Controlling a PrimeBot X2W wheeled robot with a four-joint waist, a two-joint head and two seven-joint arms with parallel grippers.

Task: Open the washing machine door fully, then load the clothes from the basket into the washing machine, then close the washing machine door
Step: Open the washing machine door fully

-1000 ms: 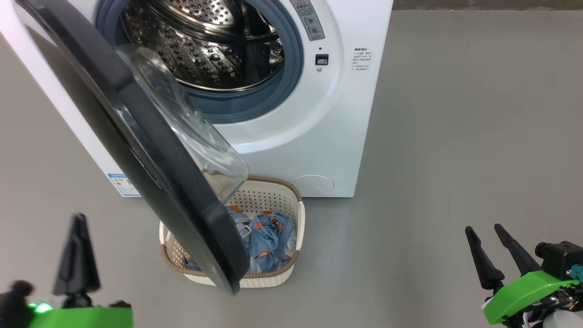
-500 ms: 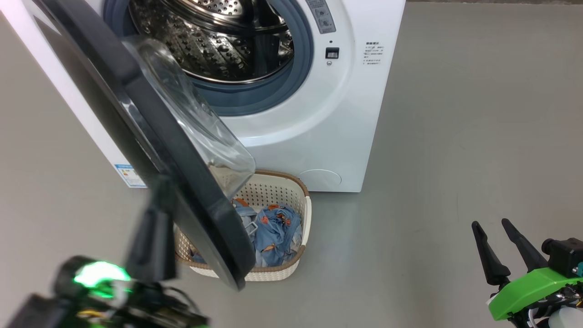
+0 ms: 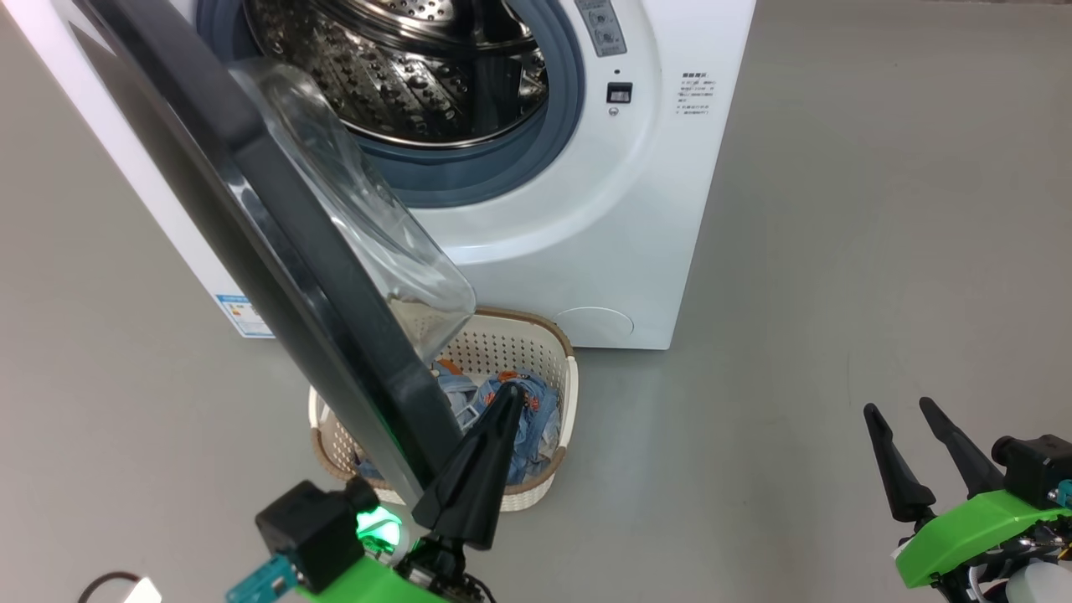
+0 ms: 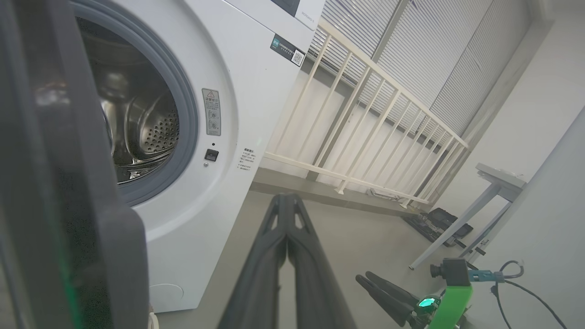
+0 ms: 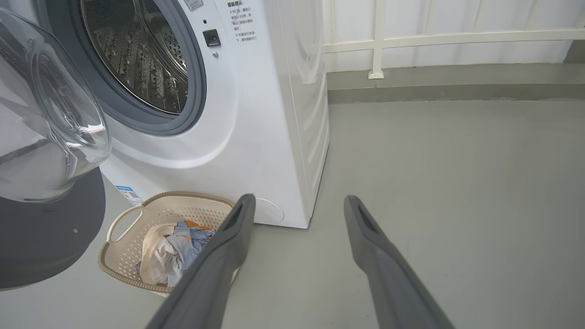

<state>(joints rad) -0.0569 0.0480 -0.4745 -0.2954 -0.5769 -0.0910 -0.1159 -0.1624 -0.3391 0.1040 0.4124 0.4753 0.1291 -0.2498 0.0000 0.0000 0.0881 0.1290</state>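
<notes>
Grey floor [image 3: 837, 251] holds the basket [image 3: 572, 377] of clothes [image 3: 540, 419] under the open door [image 3: 276, 226]. The left gripper [image 3: 507, 390] has its fingers together near the door's edge, and the right gripper [image 3: 898, 406] is spread.

I see my left gripper [image 3: 505, 399] as two long matt-black fingers [image 3: 469, 486], tapered and slotted near the tips, on a bright green mount [image 3: 360, 586]. Beside it sit a black camera block [image 3: 306, 523], a teal plug [image 3: 260, 579] and a glowing green light [image 3: 378, 528]. My right gripper [image 3: 898, 409] has its own green bracket [image 3: 963, 532], black camera [image 3: 1034, 469], a thin dark cable [image 4: 539, 299] and a white forearm [image 3: 1038, 584].
</notes>
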